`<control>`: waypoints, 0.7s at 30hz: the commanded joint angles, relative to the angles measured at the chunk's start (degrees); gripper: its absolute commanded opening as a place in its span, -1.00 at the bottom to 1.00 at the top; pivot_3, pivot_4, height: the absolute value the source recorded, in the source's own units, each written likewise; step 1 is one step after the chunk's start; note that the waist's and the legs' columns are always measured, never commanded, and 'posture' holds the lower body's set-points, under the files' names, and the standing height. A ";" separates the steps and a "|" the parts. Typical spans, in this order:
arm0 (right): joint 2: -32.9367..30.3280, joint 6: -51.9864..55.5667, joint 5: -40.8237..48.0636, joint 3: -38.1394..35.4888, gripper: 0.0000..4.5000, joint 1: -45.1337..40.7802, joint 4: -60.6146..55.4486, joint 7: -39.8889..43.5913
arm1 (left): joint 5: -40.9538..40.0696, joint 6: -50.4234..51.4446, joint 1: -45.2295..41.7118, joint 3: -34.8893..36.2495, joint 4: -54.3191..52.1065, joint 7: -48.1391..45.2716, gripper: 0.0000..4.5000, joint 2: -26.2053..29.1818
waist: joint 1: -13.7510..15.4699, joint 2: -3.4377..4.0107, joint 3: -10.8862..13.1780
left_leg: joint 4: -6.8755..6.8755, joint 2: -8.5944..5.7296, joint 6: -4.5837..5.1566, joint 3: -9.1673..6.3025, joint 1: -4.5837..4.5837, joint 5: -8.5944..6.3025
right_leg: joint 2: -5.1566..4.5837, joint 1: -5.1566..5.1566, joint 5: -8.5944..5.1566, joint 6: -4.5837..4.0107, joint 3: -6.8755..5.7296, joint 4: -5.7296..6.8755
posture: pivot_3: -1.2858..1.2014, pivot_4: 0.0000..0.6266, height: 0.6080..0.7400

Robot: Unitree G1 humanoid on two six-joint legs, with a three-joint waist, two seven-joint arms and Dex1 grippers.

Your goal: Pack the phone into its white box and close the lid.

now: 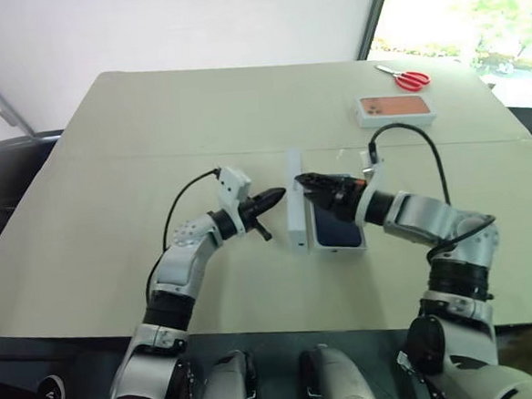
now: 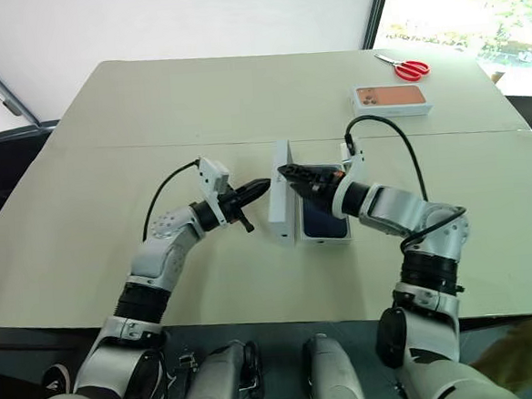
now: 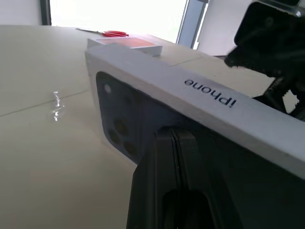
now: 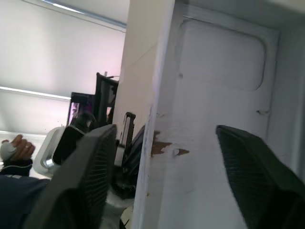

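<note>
Your two grippers meet over the middle of the beige table (image 1: pixel 109 174), where the white box (image 2: pixel 345 237) lies flat with the phone (image 2: pixel 321 225) sitting inside it, its dark navy face showing. The lid (image 2: pixel 281 198) stands on its long edge just left of the box, its plain white inside turned toward the right arm and its dark printed face toward the left (the left wrist view catches the brand name along its upper rim). Your left gripper (image 1: pixel 272 198) comes in from the left with its black fingers pressed together, tips right at the lid's outer face; whether they actually touch it cannot be told from the head views. Your right gripper (image 2: pixel 291 172) reaches in from the right over the phone, and its fingers (image 4: pixel 86 176) are spread wide with the lid's upper edge standing between them, not pinched, in the right wrist view. That same view shows the lid's white inside with a rounded recess and a small torn spot near the edge. Far right on the table lies a second box (image 1: pixel 394 109) with an orange phone picture, and beyond it a pair of red-handled scissors (image 1: pixel 405 77), both well apart from the work. In the right wrist view a person's hand (image 4: pixel 14 148) shows in the background beyond the table edge.
</note>
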 commanded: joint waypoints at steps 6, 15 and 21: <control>-19.92 -12.46 -23.31 10.50 0.98 -6.77 0.71 27.81 | 1.20 -2.82 -3.80 -1.10 1.71 -0.06 -1.00 -3.60 | 0.17 0.00 0.02 | 0.07 -0.01 0.08 0.00 -0.14 -0.01 | 0.02 -0.09 0.00 0.04 -0.01 -0.03 | 0.03 -0.52 1.00; -28.17 -36.65 -52.51 24.23 0.98 -0.46 1.52 48.49 | 2.39 -4.46 -6.03 -2.58 7.38 -0.36 -1.00 -8.34 | 0.18 -0.08 0.04 | 0.08 -0.01 0.18 0.02 -0.17 -0.07 | 0.05 -0.09 -0.05 0.16 -0.01 -0.12 | 0.03 -0.52 1.00; -28.68 -50.50 -67.95 31.26 0.98 2.37 -1.41 53.03 | 3.76 -5.76 -7.04 -3.63 9.68 -0.38 -1.00 -10.70 | 0.19 -0.09 0.04 | 0.17 -0.01 0.18 0.01 -0.17 -0.07 | 0.03 -0.09 -0.04 0.18 -0.01 -0.10 | 0.03 -0.52 1.00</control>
